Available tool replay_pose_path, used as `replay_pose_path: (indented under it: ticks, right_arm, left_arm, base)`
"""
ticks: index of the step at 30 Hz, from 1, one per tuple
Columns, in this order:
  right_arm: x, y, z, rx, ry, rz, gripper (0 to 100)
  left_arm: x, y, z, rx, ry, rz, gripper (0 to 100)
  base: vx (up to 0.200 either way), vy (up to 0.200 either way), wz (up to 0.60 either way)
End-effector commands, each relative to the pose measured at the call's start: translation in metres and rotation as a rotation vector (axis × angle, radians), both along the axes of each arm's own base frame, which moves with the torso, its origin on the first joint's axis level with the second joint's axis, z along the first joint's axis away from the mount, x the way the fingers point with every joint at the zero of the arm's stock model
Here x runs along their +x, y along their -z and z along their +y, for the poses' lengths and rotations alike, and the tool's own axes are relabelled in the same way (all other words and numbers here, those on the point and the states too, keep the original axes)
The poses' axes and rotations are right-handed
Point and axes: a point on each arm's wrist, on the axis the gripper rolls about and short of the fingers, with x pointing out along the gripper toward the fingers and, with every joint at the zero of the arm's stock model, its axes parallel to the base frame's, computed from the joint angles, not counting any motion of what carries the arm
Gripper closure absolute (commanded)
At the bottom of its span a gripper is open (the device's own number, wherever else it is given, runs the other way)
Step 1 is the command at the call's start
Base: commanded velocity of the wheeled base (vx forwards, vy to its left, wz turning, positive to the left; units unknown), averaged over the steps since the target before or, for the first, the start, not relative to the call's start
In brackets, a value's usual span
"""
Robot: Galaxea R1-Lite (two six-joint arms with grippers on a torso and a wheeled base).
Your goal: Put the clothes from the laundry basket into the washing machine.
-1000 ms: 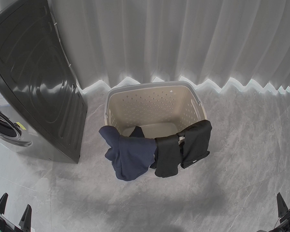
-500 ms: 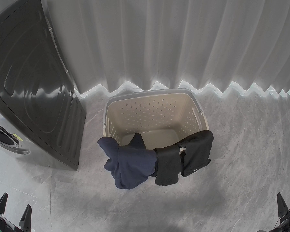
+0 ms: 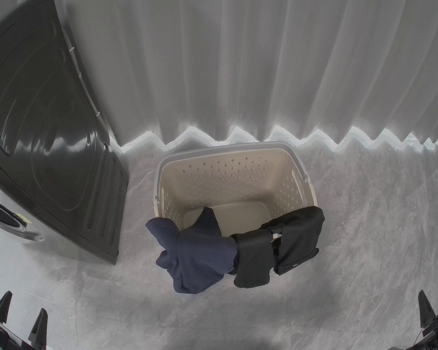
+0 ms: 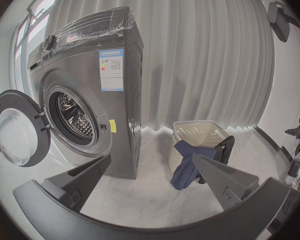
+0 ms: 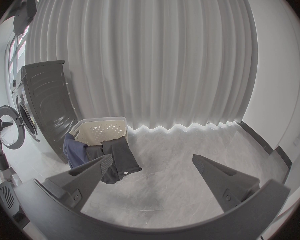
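Left gripper (image 4: 151,155) and right gripper (image 5: 152,156) are both wide open and hold nothing, well apart from the basket (image 3: 297,159). A navy garment (image 3: 199,258) and a black garment (image 3: 297,239) hang over the basket's near rim. The washer (image 4: 123,100) stands beside it, with its door (image 4: 18,127) open.

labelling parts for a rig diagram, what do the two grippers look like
The left gripper and the right gripper look alike. Each has two dark grey, wedge-shaped fingers that taper to a point. Each finger has a ribbed patch on its inner face near the tip and a round screw near its base. Both fingers sit on a curved dark grey bar.
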Motion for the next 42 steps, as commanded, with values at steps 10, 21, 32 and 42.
replay_pose_path:
  ticks: [10,21,32,42]
  right_arm:
    - [0.000,0.005,0.000,0.005,0.000,0.005,0]
    - [0.001,-0.074,0.001,0.002,-0.075,-0.100,0]
    - [0.119,-0.055,0.018,0.122,-0.298,0.434,0]
    - [0.172,-0.043,0.039,0.091,-0.356,0.527,0]
  left_arm:
    - [0.000,0.005,0.000,0.000,-0.001,0.003,0]
    - [0.000,0.005,0.000,0.003,0.001,0.003,0]
    - [0.000,0.005,0.000,0.000,-0.001,0.003,0]
    - [0.000,0.005,0.000,0.000,-0.002,0.002,0]
  base:
    - [0.000,0.000,0.00]
    - [0.000,0.000,0.00]
    - [0.000,0.000,0.00]
    - [0.000,0.000,0.00]
